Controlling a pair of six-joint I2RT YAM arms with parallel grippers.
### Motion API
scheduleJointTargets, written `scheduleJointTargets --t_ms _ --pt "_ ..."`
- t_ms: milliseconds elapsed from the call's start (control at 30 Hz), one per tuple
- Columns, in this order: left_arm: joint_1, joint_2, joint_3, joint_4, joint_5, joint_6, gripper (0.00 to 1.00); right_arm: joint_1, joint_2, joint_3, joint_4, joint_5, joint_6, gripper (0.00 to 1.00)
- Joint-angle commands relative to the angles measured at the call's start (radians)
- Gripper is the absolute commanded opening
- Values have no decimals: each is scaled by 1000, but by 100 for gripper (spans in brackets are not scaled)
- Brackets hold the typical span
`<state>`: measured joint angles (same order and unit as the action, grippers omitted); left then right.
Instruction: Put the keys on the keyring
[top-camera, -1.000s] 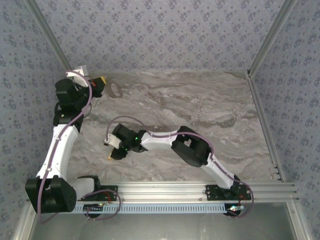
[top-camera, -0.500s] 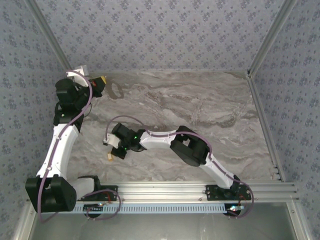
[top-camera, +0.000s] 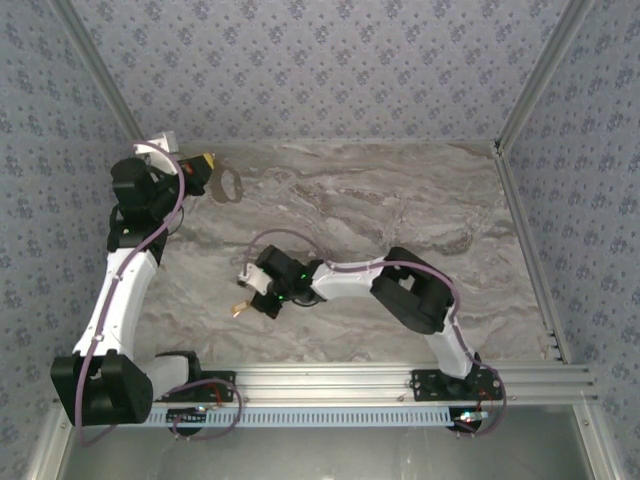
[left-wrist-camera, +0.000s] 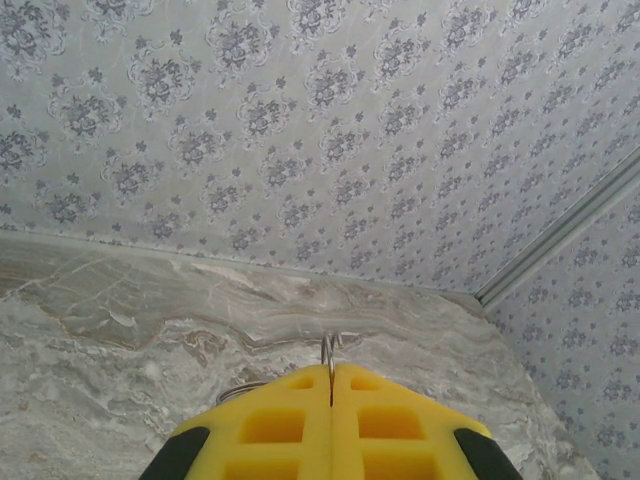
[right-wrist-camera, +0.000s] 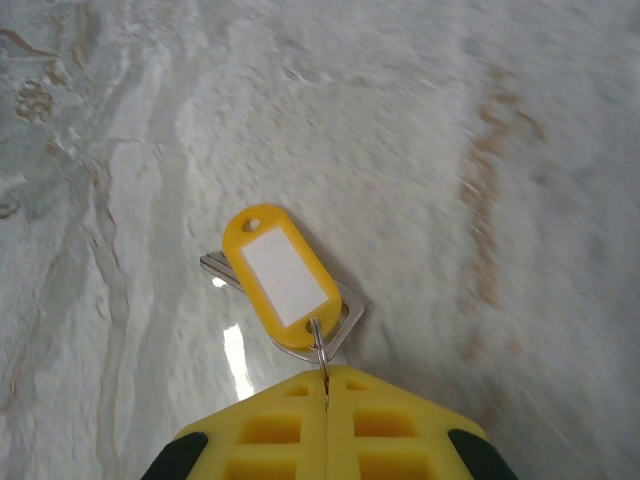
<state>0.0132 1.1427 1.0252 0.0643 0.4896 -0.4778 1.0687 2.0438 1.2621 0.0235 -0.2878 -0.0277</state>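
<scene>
Keyring (top-camera: 231, 185) pinched in far-reaching left hand (top-camera: 206, 162)

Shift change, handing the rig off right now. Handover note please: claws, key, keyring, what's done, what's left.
Left claw: shut on the keyring, held up at the far left corner of the table.
Right claw: shut on the small loop joining the key and its yellow tag, over the table's near left. Can't tell whether the key is lifted or resting.
Done: both pieces gripped.
Left: bring them together and thread the key onto the keyring; they are well apart.
</scene>
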Motion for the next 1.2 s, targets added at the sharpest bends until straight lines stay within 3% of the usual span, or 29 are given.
scheduleJointTargets --t_ms 0,267,533,933,1167 --pt "3 -38 -14 66 39 -36 0 -17 -102 -109 40 52 65 0" --pt "-96 -46 -22 42 27 -38 0 -68 -308 -419 80 153 168 0" --pt "-323 -83 -87 -10 -53 52 0 -161 -567 -717 108 202 290 0" --pt "-600 -154 -202 -14 -191 108 0 -370 -911 -969 93 97 375 0" --pt "-640 -169 -244 -12 -217 143 0 -478 -1053 -996 81 1 407 0"
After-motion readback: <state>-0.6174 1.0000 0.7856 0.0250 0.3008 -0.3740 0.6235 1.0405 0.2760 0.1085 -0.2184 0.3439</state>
